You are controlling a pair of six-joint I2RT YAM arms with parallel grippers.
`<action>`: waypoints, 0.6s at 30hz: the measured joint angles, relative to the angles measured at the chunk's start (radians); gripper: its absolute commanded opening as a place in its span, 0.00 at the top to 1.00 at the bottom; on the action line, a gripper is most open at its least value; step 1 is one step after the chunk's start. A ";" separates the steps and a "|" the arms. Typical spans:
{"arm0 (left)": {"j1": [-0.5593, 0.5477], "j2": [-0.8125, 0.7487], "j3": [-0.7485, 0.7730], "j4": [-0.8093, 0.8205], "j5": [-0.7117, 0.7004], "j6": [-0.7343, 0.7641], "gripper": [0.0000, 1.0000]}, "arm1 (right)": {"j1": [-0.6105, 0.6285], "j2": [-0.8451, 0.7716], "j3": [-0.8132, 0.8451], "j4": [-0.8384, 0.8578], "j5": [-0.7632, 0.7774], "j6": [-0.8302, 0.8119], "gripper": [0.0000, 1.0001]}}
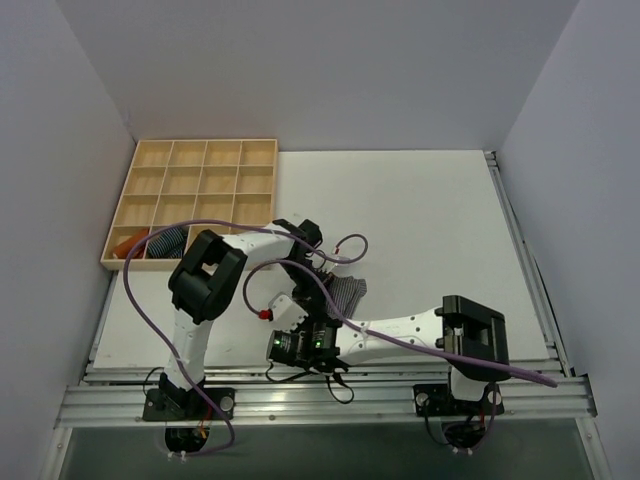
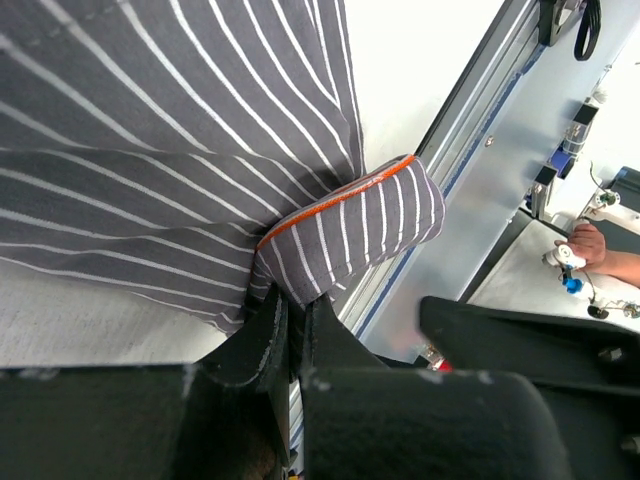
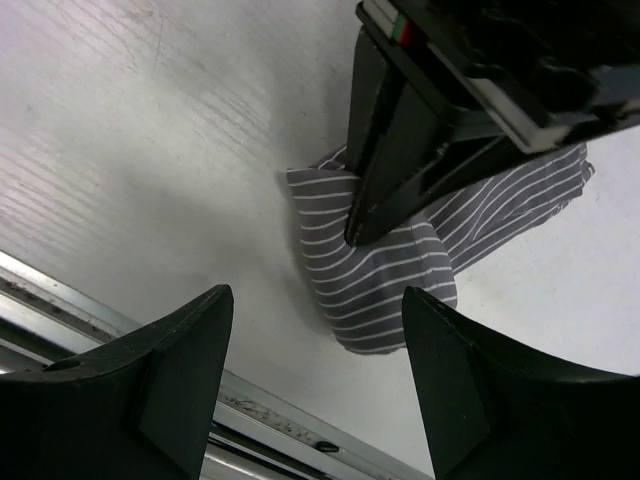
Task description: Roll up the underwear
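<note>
The underwear (image 1: 347, 292) is a grey cloth with thin white stripes and an orange edge, lying on the white table near the front rail. My left gripper (image 2: 297, 305) is shut on a folded-over lobe of the underwear (image 2: 350, 225), which bulges up between its fingertips. In the right wrist view the left gripper (image 3: 360, 230) comes down from above onto the bunched underwear (image 3: 380, 285). My right gripper (image 3: 317, 300) stands wide open just on the near side of the cloth, nothing between its fingers. From above, the right gripper (image 1: 305, 330) sits beside the cloth, near the front rail.
A wooden compartment tray (image 1: 190, 165) stands at the back left, with an orange cloth (image 1: 125, 243) and a blue striped roll (image 1: 167, 240) in its near-left cells. The aluminium rail (image 1: 400, 392) runs along the table's front edge, close to the cloth. Grey walls close in both sides.
</note>
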 measured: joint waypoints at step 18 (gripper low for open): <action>-0.063 0.007 -0.001 -0.040 -0.002 -0.001 0.98 | -0.041 0.069 0.031 -0.145 -0.049 -0.107 0.34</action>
